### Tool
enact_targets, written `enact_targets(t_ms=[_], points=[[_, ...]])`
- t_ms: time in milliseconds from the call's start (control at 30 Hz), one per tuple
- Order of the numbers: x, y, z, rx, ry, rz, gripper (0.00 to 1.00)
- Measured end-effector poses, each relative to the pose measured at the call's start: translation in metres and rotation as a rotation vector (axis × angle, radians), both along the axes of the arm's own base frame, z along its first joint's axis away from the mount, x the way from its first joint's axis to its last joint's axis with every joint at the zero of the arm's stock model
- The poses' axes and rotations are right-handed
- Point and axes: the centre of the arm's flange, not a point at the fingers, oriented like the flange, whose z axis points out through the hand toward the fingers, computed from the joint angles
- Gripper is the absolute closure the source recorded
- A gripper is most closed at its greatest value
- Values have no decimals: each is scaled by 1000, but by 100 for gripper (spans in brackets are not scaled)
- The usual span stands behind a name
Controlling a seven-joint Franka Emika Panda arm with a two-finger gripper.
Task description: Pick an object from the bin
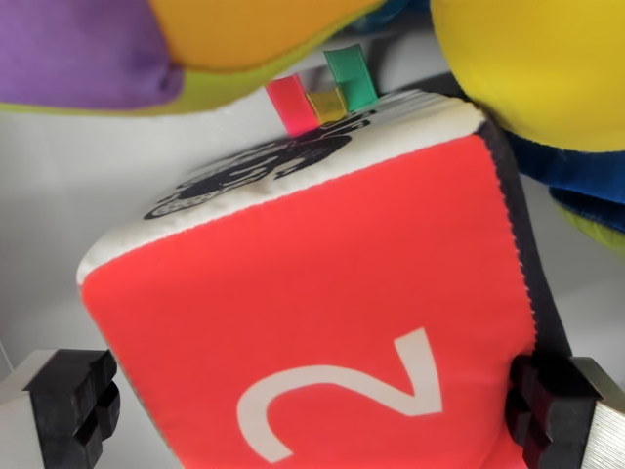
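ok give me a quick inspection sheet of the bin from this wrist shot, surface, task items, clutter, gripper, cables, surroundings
surface: pale grey bin floor and wall, bare where it shows.
job's things: soft fabric cube, red face with a white numeral 2, white top face with a black pattern, three small ribbon tabs in pink, yellow and green at its far edge; it sits tilted in the wrist view.
clutter: plush toy in yellow, orange, purple and blue, behind and above the cube; contact with the cube cannot be told.
grippers: gripper has one black finger pad on each side of the cube; the right pad is at the cube's edge, the left pad shows a gap.
cables: nothing seen.
surroundings: nothing seen beyond the bin.
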Motion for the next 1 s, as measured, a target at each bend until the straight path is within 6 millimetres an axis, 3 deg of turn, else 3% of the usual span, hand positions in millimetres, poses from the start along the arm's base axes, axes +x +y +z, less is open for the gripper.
enact_targets(t_ms=[233,267,1000], points=[[1,0,-6,0,-4,-1,0],[1,0,-6,0,-4,-1,100],[1,-1,-7,-1,-2,-2,100]])
